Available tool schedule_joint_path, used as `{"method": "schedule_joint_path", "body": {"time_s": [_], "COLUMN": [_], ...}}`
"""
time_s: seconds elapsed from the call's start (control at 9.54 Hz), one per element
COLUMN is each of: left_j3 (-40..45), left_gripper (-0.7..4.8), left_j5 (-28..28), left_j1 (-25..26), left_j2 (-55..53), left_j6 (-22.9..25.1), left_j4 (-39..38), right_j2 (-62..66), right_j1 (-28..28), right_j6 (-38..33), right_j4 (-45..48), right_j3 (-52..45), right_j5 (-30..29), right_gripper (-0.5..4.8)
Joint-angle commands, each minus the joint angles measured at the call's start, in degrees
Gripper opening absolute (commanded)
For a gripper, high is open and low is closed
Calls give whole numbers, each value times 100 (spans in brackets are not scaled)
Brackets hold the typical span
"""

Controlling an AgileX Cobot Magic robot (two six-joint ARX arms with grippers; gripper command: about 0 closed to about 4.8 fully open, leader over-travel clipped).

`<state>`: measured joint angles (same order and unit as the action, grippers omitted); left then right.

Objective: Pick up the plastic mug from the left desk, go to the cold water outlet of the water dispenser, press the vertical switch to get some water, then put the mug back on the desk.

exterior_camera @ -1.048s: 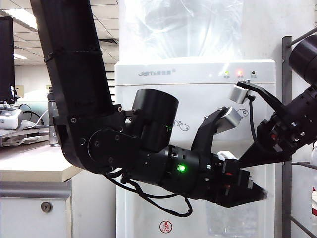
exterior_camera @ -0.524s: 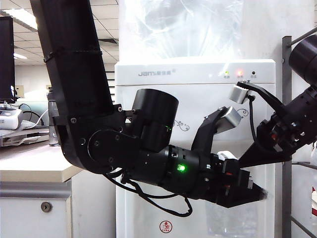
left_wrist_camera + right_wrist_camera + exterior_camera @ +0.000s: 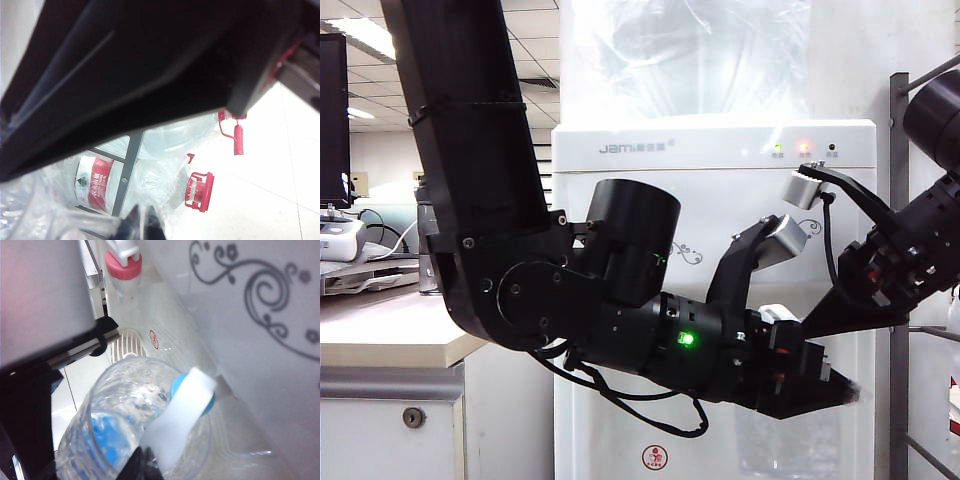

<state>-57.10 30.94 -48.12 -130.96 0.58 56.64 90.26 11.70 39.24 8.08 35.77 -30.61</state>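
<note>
Plastic mug [image 3: 135,440] sits under cold water outlet [image 3: 192,392]; right gripper [image 3: 142,465] (jaws shut, empty) at vertical switch [image 3: 177,422]. Left gripper [image 3: 840,392] jaws together, seemingly holding the mug.

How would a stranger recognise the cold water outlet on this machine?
Find the tall white water dispenser with grey swirls. On its front sit two small white taps. The cold water outlet wears a blue collar above the plastic mug; its neighbour wears a pink one.
</note>
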Motion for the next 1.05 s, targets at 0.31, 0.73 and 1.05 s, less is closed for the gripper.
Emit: {"method": "schedule_joint_path", "body": {"time_s": [0.31, 0.73, 1.05], "left_j3": [-26, -26, -26], "left_gripper": [-6, -6, -6], "left_j5": [142, 142, 142], "left_j1": [-44, -44, -44], "left_j2": [52, 52, 52], "left_j6": [90, 90, 90], "left_j4": [326, 326, 326], "right_j2": [22, -142, -809], "right_j1": [7, 7, 4], "right_j6": [-20, -26, -170], "right_j4": [-52, 31, -33], "right_j3": [-9, 9, 9], "right_j5": [116, 111, 166], "right_gripper": [-1, -1, -1]}}
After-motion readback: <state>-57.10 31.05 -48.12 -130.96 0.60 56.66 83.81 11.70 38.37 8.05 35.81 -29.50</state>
